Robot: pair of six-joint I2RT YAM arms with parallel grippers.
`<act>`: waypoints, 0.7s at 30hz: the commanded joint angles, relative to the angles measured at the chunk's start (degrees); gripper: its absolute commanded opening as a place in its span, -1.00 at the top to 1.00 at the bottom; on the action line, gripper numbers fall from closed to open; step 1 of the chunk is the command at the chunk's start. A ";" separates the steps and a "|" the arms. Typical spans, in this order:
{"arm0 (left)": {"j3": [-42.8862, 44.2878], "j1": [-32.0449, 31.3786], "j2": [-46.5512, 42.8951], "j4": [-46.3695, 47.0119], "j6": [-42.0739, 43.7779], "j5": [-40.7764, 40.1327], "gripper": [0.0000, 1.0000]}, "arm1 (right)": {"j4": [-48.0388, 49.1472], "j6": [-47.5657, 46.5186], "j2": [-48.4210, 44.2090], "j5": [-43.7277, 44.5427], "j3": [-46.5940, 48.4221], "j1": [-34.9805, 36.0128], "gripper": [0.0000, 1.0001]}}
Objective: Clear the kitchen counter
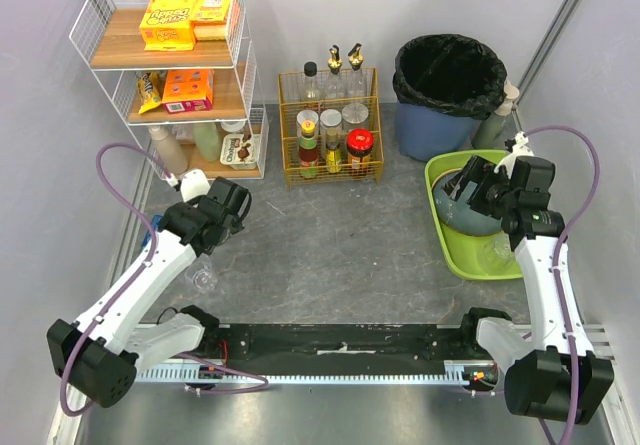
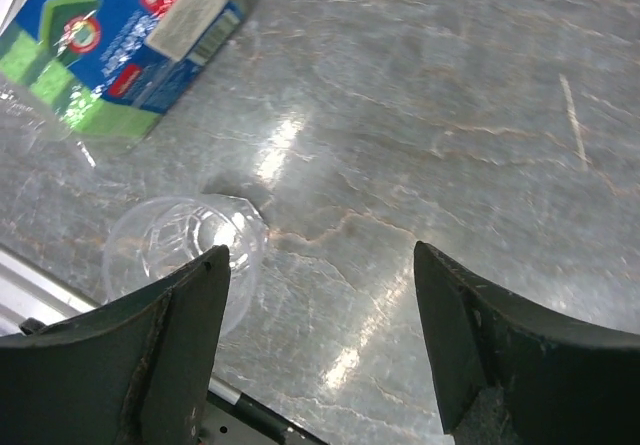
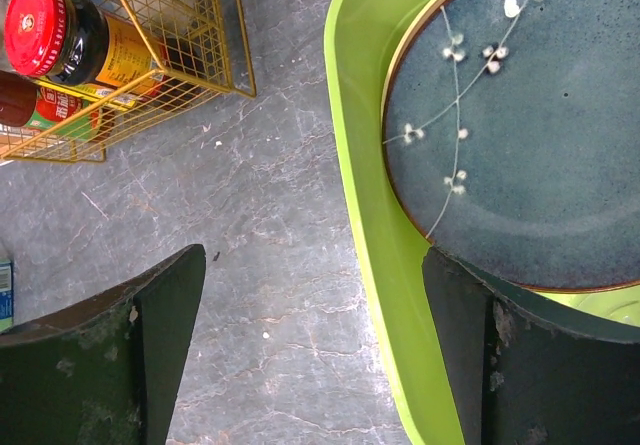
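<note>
The kitchen counter (image 1: 340,255) filled the middle of the overhead view. It ran from the arms' bases at the near edge to the white wire rack (image 1: 170,75), the gold wire basket (image 1: 330,125) and the black-lined bin (image 1: 448,90) along the far wall.

The left gripper (image 2: 318,253) hung over the counter's left part, its fingers spread with only bare stone between them. Its wrist camera alone showed clearly what lay below. A clear plastic cup (image 2: 180,250) sat just beside the left finger and was partly hidden by it. A blue and green box (image 2: 120,45) lay farther off, mostly covered by the arm in the overhead view.

The right gripper (image 3: 312,257) was also spread wide, straddling the left rim of the lime-green tray (image 3: 375,225) on the counter's right side. Its wrist view revealed the white sprig pattern on the dark blue plate (image 3: 530,135) in the tray. The fingers were not touching the tray.
</note>
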 commanded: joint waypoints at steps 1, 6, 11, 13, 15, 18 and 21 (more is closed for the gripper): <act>-3.42 4.22 -1.21 2.97 -6.04 -4.14 -0.56 | 1.13 0.62 0.11 -1.12 -0.56 0.12 -0.91; -7.99 7.13 -1.65 4.91 -9.29 -4.58 -0.47 | 1.13 0.45 0.20 -0.95 -1.09 0.21 -0.91; -11.51 8.36 -0.86 6.14 -11.49 -2.73 -0.40 | 0.86 0.18 0.20 -0.51 -1.61 0.12 -0.91; -13.00 8.62 -0.77 7.19 -11.75 -1.59 -0.35 | 0.77 0.09 0.37 -0.25 -1.61 0.21 -0.91; -14.15 8.89 -0.86 7.90 -11.93 -0.80 -0.29 | 0.69 0.09 0.54 -0.33 -1.70 0.29 -0.92; -15.46 9.33 -0.60 9.22 -11.93 0.25 -0.15 | 0.60 0.01 0.55 -0.16 -1.79 0.12 -0.91; -16.35 9.68 -0.42 10.36 -11.84 0.70 0.17 | 0.60 -0.08 0.81 -0.07 -1.79 0.21 -0.91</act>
